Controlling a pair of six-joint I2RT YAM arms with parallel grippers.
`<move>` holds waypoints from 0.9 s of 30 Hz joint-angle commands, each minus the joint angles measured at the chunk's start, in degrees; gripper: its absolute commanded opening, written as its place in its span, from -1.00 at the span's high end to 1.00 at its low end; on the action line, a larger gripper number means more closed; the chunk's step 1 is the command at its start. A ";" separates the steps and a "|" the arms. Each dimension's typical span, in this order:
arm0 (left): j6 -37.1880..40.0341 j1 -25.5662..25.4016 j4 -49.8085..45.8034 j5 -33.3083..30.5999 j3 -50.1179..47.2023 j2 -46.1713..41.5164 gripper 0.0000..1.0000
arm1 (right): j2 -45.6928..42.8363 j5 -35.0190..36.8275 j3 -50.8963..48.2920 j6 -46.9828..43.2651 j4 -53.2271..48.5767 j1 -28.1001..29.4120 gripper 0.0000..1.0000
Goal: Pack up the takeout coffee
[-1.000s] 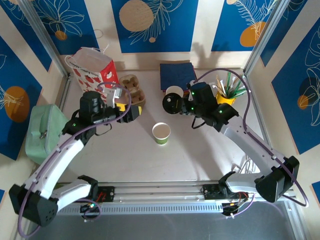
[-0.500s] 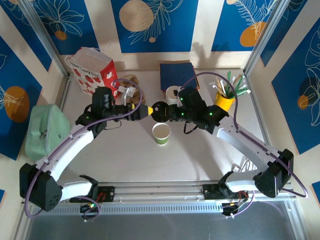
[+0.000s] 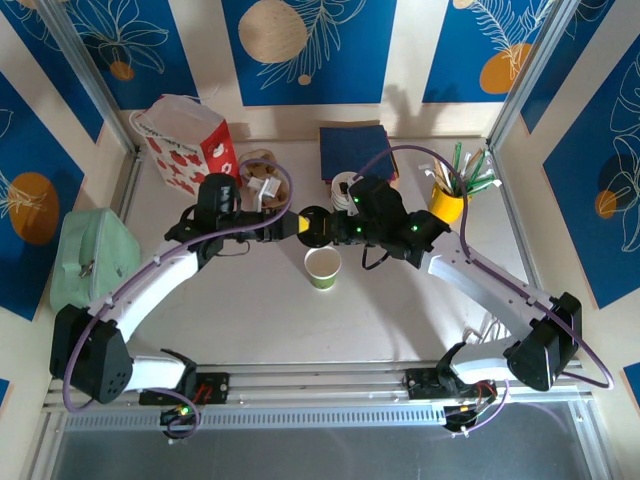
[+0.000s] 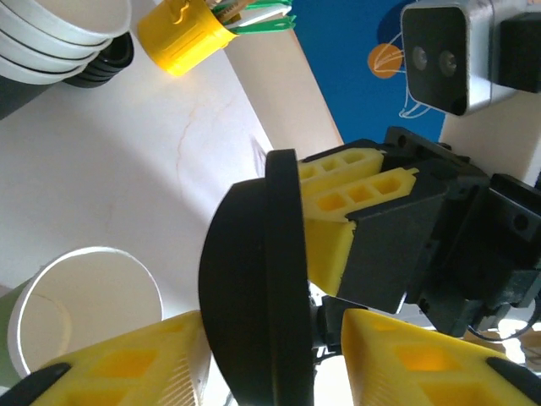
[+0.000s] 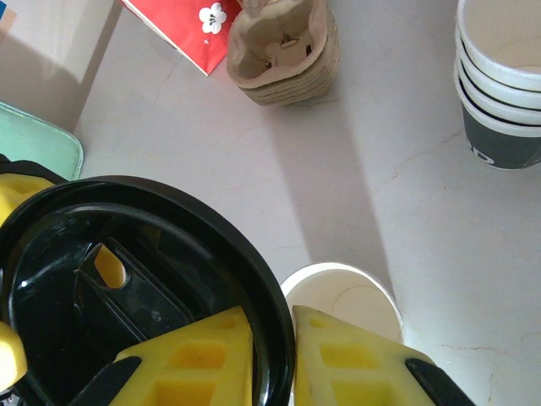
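Observation:
The takeout coffee cup (image 3: 322, 267), lime-green outside and white inside, stands lidless on the table; it also appears from above (image 5: 347, 300) and at the lower left (image 4: 84, 304). A round black lid (image 3: 315, 225) hangs edge-on above and behind it. My right gripper (image 3: 335, 228) is shut on the lid's rim (image 5: 127, 279), its fingers (image 5: 272, 320) pinching either side. My left gripper (image 3: 300, 224) reaches in from the left, and its jaws (image 4: 270, 355) straddle the lid (image 4: 262, 288). One finger lies against the lid's face, with a gap at the other.
A stack of white cups (image 3: 345, 185) and loose black lids (image 4: 106, 68) sit behind. A yellow holder of stirrers (image 3: 450, 200) is at the back right. Cardboard cup carriers (image 3: 262, 175), a red strawberry bag (image 3: 190, 140), a blue cloth (image 3: 355, 148) and a mint case (image 3: 90, 265) stand around.
The right arm carried the lid leftward over the cup. The left arm swung right to meet it, and its jaws narrowed around the lid.

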 commanded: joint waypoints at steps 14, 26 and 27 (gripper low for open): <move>-0.97 -0.61 2.36 2.34 0.11 0.84 0.45 | -0.07 -0.23 2.02 0.47 0.72 1.07 0.65; -1.23 -0.34 -0.38 0.10 1.64 1.65 0.73 | -2.52 2.35 4.54 -2.09 -0.25 0.54 0.19; -1.38 -0.28 -0.73 -0.02 1.90 1.77 0.73 | -2.81 2.83 5.48 -2.87 -0.44 0.45 0.16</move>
